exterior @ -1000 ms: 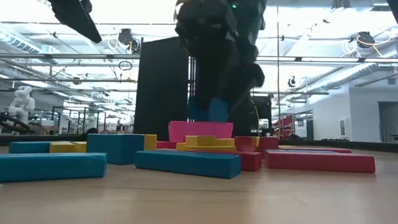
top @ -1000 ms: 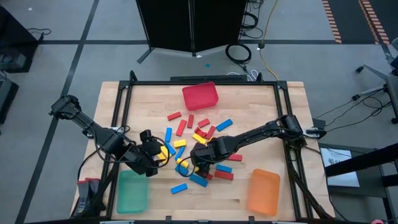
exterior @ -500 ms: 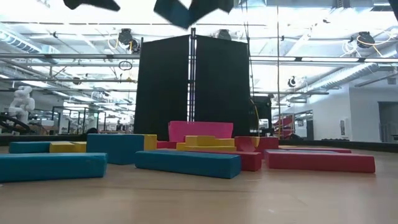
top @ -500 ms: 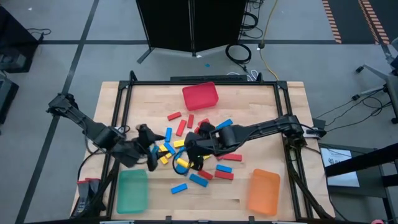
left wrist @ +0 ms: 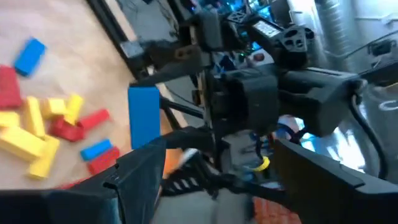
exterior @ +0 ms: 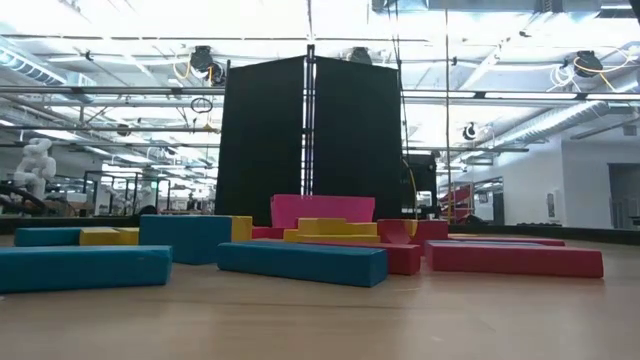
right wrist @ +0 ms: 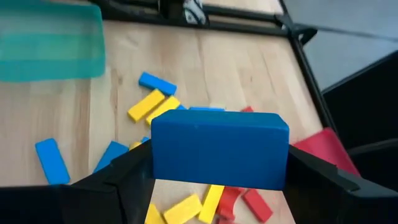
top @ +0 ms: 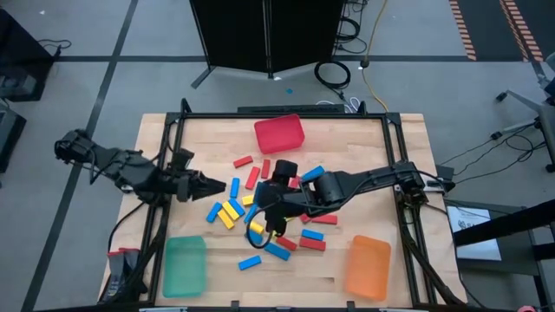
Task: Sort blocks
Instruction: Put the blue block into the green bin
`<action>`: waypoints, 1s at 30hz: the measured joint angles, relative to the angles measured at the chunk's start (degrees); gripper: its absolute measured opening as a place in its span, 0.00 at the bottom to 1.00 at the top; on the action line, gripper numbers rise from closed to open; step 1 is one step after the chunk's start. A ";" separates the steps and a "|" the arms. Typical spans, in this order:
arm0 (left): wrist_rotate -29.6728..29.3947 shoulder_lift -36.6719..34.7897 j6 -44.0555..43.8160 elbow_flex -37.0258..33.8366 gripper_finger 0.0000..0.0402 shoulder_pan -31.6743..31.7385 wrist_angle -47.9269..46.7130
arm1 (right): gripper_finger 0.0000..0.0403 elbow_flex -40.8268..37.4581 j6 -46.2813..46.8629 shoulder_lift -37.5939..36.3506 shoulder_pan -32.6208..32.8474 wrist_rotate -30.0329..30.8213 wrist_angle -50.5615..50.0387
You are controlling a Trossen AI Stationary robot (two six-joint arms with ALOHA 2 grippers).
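Note:
Red, yellow and blue blocks (top: pixel 251 204) lie scattered flat on the wooden table's middle; the low view shows a blue one (exterior: pixel 300 262) and a red one (exterior: pixel 515 258) close up. My right gripper (top: pixel 269 217) hangs above the pile, shut on a blue block (right wrist: pixel 217 149), which also shows in the left wrist view (left wrist: pixel 144 115). My left gripper (top: pixel 211 185) is raised left of the pile, pointing about level toward the right arm, open with nothing between its fingers (left wrist: pixel 143 180). Neither gripper shows in the low view. My right gripper pinches the blue block between its two fingers, one finger (right wrist: pixel 127 174) on each short end (right wrist: pixel 160 152), so the block spans the gap lengthwise. The fingers slant downward from the table's right side. The block is lifted clear of the table and the pile.
A red bin (top: pixel 279 133) stands at the far middle, a green bin (top: pixel 185 264) at the near left, an orange bin (top: pixel 368 267) at the near right. A black frame (top: pixel 173 130) borders the table. Some blocks lie between the green and orange bins.
My right gripper has risen from the pile with the blue block, out of the top of the low view, and has rolled its wrist. My left gripper has lifted away from the green bin toward the far edge and tipped from pointing down to about level.

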 joint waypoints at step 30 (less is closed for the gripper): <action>19.39 11.01 7.64 0.00 0.76 14.76 8.27 | 0.69 5.32 -4.50 0.00 -1.55 1.02 3.41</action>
